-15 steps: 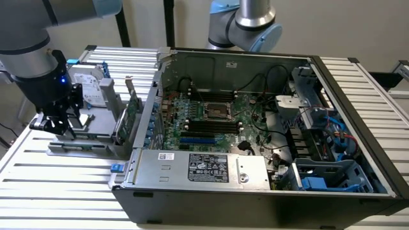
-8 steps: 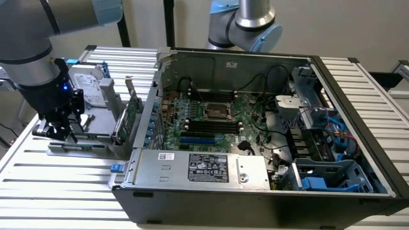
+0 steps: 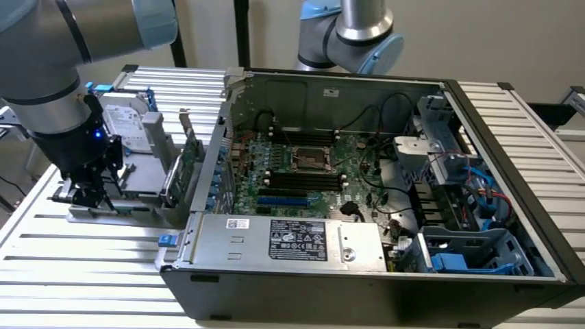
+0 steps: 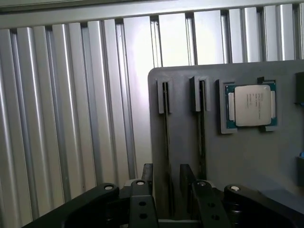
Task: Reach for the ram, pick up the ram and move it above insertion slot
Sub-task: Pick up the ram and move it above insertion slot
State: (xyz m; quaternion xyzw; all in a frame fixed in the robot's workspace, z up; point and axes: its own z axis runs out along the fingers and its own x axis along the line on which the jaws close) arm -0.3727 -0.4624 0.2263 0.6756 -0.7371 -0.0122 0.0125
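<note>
gripper (image 3: 87, 195) is low over the grey parts fixture (image 3: 123, 214) on the slatted aluminium table (image 3: 82, 253), on the exterior view's left, well apart from the open pc case (image 3: 384, 288). in the wrist view the gripper (image 4: 167, 173) has its fingers (image 4: 148, 176) spread apart, one on each side of the ram (image 4: 166, 137). the ram stands on edge in a narrow groove of the fixture (image 4: 247, 156). cannot tell if the pads touch it, nothing is clamped. a second thin stick (image 4: 202, 128) stands in the next groove just beside it, and a cpu chip (image 4: 250, 105) lies flat in a pocket further along. insertion slot (image 3: 306, 179) is one of the black parallel sockets on the motherboard (image 3: 357, 154) inside the case, just above the blue slot (image 3: 281, 202). a green card with a bracket (image 3: 190, 161) and a hard drive (image 3: 123, 123) stand upright in the fixture near the gripper.
</note>
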